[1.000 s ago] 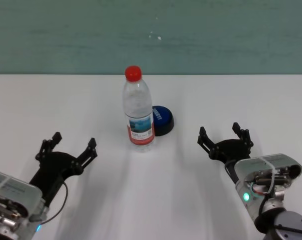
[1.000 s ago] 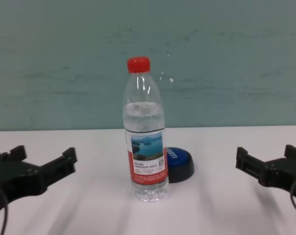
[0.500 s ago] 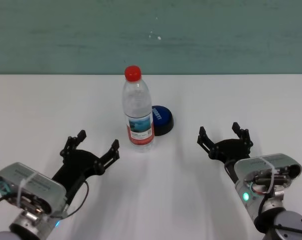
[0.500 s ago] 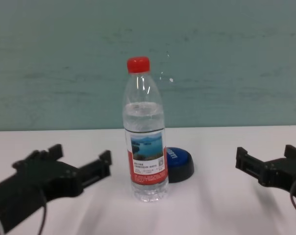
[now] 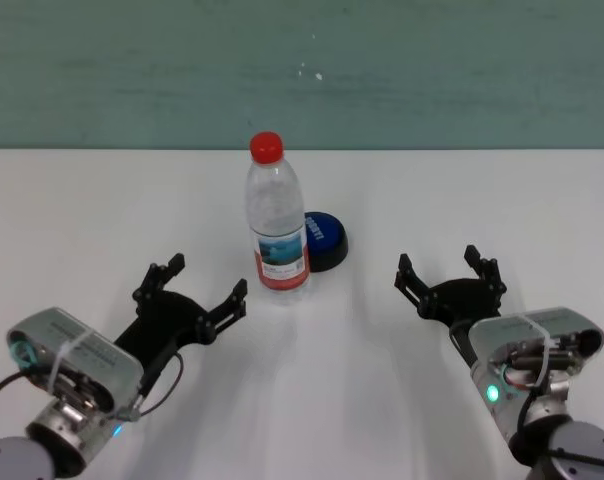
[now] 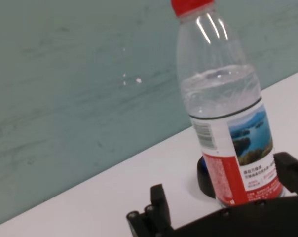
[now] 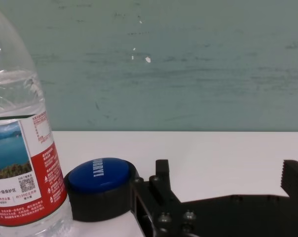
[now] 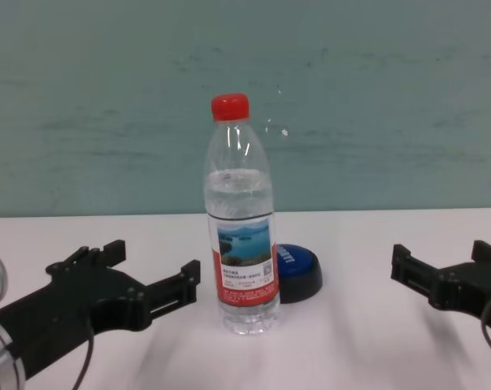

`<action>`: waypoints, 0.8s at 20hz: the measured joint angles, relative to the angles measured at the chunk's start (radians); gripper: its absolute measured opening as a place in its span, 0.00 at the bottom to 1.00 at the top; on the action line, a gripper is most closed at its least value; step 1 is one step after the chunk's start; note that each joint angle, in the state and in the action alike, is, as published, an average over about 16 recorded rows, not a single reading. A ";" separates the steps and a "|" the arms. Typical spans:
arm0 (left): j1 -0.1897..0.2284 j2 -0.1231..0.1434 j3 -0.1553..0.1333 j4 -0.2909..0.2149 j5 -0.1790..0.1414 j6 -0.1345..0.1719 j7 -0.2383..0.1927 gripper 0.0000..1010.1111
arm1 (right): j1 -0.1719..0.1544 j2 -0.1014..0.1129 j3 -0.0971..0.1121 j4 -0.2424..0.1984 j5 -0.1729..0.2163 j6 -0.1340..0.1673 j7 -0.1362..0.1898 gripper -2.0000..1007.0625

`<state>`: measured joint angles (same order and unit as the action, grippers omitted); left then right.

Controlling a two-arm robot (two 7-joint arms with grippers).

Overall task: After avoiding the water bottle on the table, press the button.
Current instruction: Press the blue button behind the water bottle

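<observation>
The water bottle (image 5: 276, 220) stands upright on the white table (image 5: 102, 200), clear with a red cap and a lake label; it also shows in the chest view (image 8: 240, 227), the left wrist view (image 6: 227, 113) and the right wrist view (image 7: 18, 148). The blue button (image 5: 321, 238) on its black base sits just behind and right of the bottle (image 8: 297, 272) (image 7: 100, 185); in the left wrist view (image 6: 204, 174) the bottle mostly hides it. My left gripper (image 5: 202, 290) (image 8: 152, 272) is open, low over the table, just left of the bottle. My right gripper (image 5: 449, 280) is open, right of the button.
A teal wall (image 5: 302, 70) runs behind the table's far edge. White tabletop lies between the two grippers in front of the bottle and to the right of the button.
My left gripper has moved forward and to the right, from the near left of the table to close beside the bottle. The right arm, bottle and button have not moved.
</observation>
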<state>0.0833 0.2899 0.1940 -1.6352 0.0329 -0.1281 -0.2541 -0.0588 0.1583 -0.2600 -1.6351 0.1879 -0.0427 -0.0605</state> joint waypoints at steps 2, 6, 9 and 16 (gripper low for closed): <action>-0.017 0.007 0.007 0.019 0.000 -0.011 -0.007 0.99 | 0.000 0.000 0.000 0.000 0.000 0.000 0.000 1.00; -0.050 0.017 0.019 0.057 -0.008 -0.034 -0.025 0.99 | 0.000 0.000 0.000 0.000 0.000 0.000 0.000 1.00; -0.071 0.021 0.028 0.082 -0.022 -0.049 -0.039 0.99 | 0.000 0.000 0.000 0.000 0.000 0.000 0.000 1.00; -0.102 0.023 0.041 0.114 -0.044 -0.065 -0.058 0.99 | 0.000 0.000 0.000 0.000 0.000 0.000 0.000 1.00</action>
<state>-0.0185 0.3133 0.2346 -1.5212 -0.0112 -0.1929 -0.3121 -0.0588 0.1583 -0.2600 -1.6351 0.1879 -0.0427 -0.0606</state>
